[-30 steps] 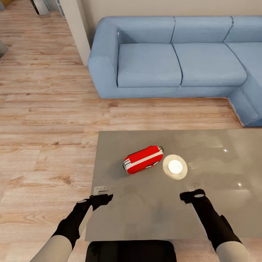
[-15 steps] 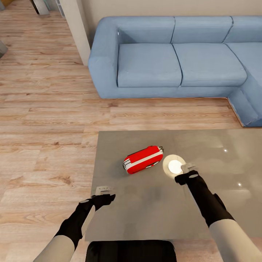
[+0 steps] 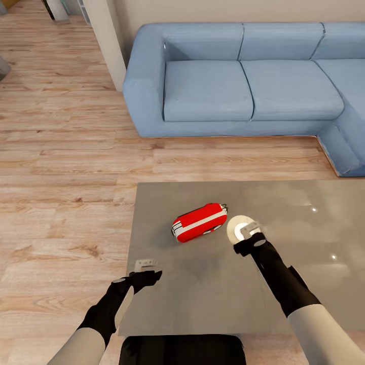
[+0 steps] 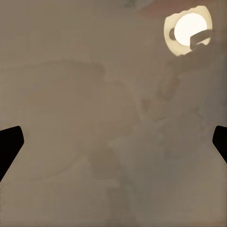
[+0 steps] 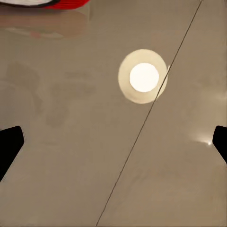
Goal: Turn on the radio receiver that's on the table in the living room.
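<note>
The radio receiver (image 3: 199,222) lies on its side toward the back left of the grey table (image 3: 203,294), red shell up, with a white-glowing disc (image 3: 237,225) just beside it. The right pincer (image 3: 248,235) hangs over that disc's near edge, close to the radio but not touching it; in its wrist view the dark fingertips (image 5: 9,144) sit far apart, so it is open. The left pincer (image 3: 145,268) hovers at the table's front left edge, its fingertips (image 4: 9,144) likewise spread wide. Behind the table stands a blue sofa (image 3: 243,81) on the wood floor (image 3: 66,192).
</note>
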Controlling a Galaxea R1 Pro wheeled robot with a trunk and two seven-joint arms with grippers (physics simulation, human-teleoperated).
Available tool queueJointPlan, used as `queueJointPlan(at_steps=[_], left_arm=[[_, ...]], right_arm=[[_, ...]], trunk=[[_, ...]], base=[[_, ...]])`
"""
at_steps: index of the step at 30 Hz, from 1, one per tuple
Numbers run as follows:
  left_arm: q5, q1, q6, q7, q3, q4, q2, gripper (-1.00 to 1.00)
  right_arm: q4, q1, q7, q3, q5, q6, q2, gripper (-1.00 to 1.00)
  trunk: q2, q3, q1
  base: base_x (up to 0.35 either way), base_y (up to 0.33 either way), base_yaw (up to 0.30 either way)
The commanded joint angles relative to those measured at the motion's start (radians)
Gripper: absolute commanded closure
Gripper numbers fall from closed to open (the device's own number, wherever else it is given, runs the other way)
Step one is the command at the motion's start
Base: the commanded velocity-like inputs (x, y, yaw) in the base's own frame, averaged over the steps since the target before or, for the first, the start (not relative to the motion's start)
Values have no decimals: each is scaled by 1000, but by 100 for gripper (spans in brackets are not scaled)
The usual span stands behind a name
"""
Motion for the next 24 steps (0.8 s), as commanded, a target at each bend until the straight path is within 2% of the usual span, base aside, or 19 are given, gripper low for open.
queueJointPlan(at_steps=[1, 3, 4, 6, 7, 9, 13, 16, 19, 24], left_arm=[[0, 0, 0, 0, 0, 0, 0, -100], [0, 0, 0, 0, 0, 0, 0, -100], [-1, 0, 0, 0, 0, 0, -1, -100], [-1, 0, 0, 0, 0, 0, -1, -100], [-1, 0, 0, 0, 0, 0, -1, -100], [-1, 0, 0, 0, 0, 0, -1, -100], [0, 0, 0, 0, 0, 0, -1, -100], [0, 0, 0, 0, 0, 0, -1, -100], [0, 0, 0, 0, 0, 0, -1, -100], [1, 0, 0, 0, 0, 1, -1, -100]], right_arm=[[-2, 0, 3, 0, 1, 0, 0, -100], [-3, 0, 6, 0, 2, 1, 0, -100], [-11, -7, 10, 3, 39, 1, 3, -100], [-12, -12, 24, 3, 64, 1, 14, -100], [-13, -15, 56, 6, 96, 1, 33, -100], [-13, -16, 93, 7, 131, 0, 42, -100], [-14, -17, 153, 7, 219, -8, 50, -100], [-18, -33, 172, 6, 259, -10, 51, -100], [-19, -74, 183, 6, 281, -11, 52, -100], [-24, -110, 167, 2, 285, -13, 53, -100]], trunk=[[0, 0, 0], [0, 0, 0], [0, 0, 0], [0, 0, 0], [0, 0, 0], [0, 0, 0], [0, 0, 0], [0, 0, 0], [0, 0, 0], [0, 0, 0]], base=[[0, 0, 0], [0, 0, 0], [0, 0, 0], [0, 0, 0], [0, 0, 0], [0, 0, 0], [0, 0, 0], [0, 0, 0], [0, 0, 0], [0, 0, 0]])
